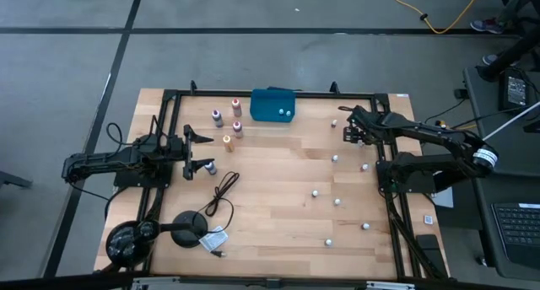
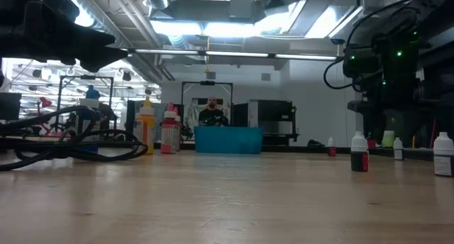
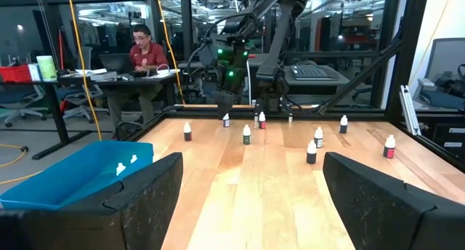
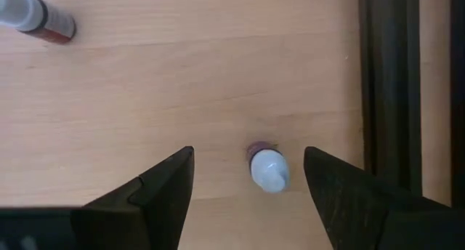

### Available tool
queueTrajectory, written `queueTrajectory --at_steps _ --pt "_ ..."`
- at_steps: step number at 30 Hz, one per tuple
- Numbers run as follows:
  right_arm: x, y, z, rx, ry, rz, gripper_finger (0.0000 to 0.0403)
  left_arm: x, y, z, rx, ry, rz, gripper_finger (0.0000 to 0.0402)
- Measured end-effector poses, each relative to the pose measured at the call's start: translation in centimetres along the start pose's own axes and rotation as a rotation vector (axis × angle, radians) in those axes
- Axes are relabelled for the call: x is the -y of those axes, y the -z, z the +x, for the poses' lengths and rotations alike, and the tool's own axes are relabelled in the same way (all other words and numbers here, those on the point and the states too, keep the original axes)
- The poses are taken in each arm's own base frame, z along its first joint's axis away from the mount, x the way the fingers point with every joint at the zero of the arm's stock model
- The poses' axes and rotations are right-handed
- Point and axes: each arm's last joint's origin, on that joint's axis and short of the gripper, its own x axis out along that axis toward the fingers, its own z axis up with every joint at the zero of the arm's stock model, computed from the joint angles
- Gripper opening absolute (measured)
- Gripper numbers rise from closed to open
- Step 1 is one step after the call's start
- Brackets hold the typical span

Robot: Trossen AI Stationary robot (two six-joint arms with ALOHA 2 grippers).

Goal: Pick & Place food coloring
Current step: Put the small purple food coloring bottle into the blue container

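Now I see the pale wooden table (image 1: 278,214) with a dark metal frame, and behind it an office room where a person (image 3: 143,50) sits at a desk. My right gripper (image 4: 248,179) hangs with fingers apart, nothing held; a small food coloring bottle (image 4: 267,167), white cap and dark red body, stands between them. My left gripper (image 3: 251,188) waits open over the left side of the table.

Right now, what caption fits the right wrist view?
Right tool open, poised over an upright white-capped bottle on the table; another bottle stands apart.
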Motion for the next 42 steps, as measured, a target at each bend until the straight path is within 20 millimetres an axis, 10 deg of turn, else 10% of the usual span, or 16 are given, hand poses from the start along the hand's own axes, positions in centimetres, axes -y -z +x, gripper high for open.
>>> queueTrajectory --at_steps 24,42 --pt "0.9 1.0 1.0 -0.060 0.035 -0.016 0.0119 0.0 0.0 0.0 0.000 0.000 0.000 0.0327" --pt "0.3 0.2 0.6 0.011 0.008 -0.048 0.0118 0.0 0.0 0.0 0.000 0.000 0.000 0.0327"
